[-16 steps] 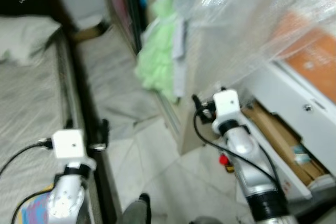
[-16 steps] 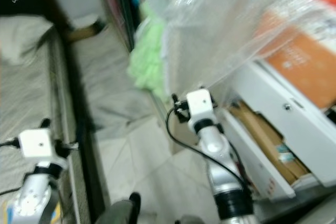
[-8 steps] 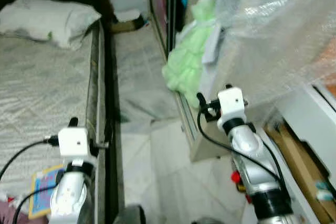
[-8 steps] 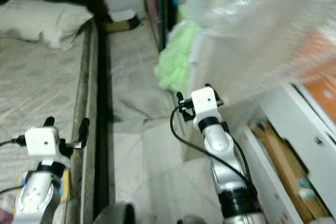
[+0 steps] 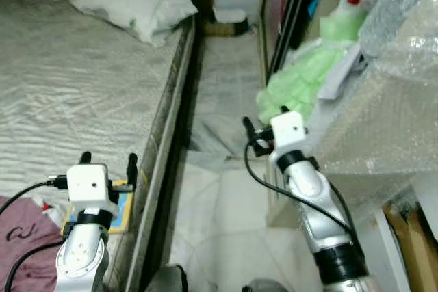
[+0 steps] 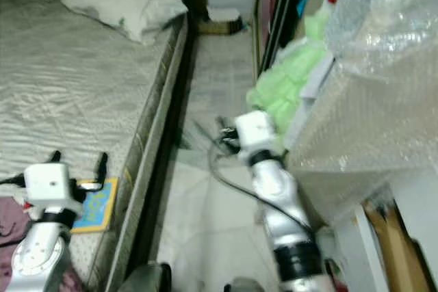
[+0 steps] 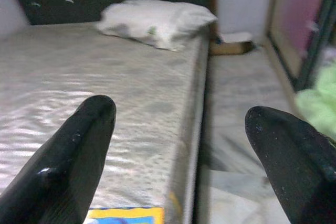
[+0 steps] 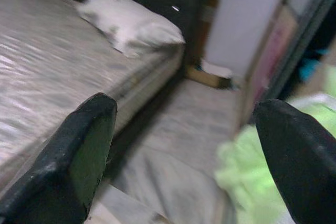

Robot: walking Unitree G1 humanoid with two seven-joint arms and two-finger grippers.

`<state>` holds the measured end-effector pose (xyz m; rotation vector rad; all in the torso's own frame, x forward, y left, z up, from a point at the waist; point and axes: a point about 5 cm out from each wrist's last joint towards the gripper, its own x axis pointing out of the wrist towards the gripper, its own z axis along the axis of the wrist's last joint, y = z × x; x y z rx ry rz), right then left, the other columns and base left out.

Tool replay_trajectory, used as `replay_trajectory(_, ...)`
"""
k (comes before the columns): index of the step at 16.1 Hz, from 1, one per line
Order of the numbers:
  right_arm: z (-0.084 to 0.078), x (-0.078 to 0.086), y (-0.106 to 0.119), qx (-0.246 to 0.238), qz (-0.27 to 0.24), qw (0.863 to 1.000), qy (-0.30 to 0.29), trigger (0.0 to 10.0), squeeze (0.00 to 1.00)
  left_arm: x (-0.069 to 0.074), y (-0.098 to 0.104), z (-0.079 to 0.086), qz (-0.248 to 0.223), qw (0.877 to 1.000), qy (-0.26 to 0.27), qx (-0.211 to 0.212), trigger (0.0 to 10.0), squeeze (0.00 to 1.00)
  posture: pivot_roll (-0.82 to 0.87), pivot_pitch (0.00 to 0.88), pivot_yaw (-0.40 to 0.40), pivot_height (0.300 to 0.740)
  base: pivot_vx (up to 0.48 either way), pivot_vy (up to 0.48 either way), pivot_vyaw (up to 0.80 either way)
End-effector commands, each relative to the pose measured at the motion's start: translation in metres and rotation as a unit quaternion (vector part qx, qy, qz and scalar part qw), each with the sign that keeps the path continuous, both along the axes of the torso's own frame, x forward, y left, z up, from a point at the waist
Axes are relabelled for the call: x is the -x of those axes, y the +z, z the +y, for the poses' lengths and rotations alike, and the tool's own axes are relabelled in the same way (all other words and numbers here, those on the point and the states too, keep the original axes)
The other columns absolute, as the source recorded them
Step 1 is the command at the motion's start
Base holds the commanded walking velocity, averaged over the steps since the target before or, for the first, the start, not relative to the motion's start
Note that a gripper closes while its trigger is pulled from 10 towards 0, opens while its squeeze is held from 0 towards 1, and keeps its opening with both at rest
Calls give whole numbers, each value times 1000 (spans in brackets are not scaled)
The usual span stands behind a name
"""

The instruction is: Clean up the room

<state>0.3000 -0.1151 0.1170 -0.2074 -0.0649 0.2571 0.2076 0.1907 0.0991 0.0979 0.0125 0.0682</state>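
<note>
The head camera has swung left off the white drawer cabinet, so the grey quilted bed (image 5: 82, 80) now spreads ahead; both the left gripper (image 7: 181, 145) and right gripper (image 8: 184, 150) hang spread and empty; a crumpled maroon cloth (image 5: 20, 247) and flat blue-and-yellow booklet (image 5: 116, 206) on the mattress beside the left arm look like the next tidying targets.

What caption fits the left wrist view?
Open left end effector facing a bed with a pillow.

Bed (image 5: 75, 94) beside a narrow pale floor (image 5: 219, 94).
</note>
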Motion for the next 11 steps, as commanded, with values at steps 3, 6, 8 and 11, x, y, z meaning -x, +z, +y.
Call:
replay_trajectory(3, -10, 0, -2, -16, 8, 1000, -11, 10000, 0, 2, -1, -2, 5, 1000, 1, -2, 10000, 0, -68, 107, -11, 740, 0, 0, 267)
replay_trajectory(6, -8, 0, -1, -3, 3, 1000, -5, 10000, 0, 1, -1, -1, 6, 1000, -1, -3, 10000, 0, -69, 105, -10, 740, 0, 0, 267)
replay_trajectory(8, -8, 0, -2, -3, 4, 1000, -5, 10000, 0, 1, -1, -2, 6, 1000, -1, -4, 10000, 0, -68, 106, -10, 740, 0, 0, 800)
replay_trajectory(11, -8, 0, -2, -2, 6, 1000, -4, 10000, 0, 0, -1, -3, 7, 1000, -2, -3, 10000, 0, -69, 107, -12, 740, 0, 0, 800)
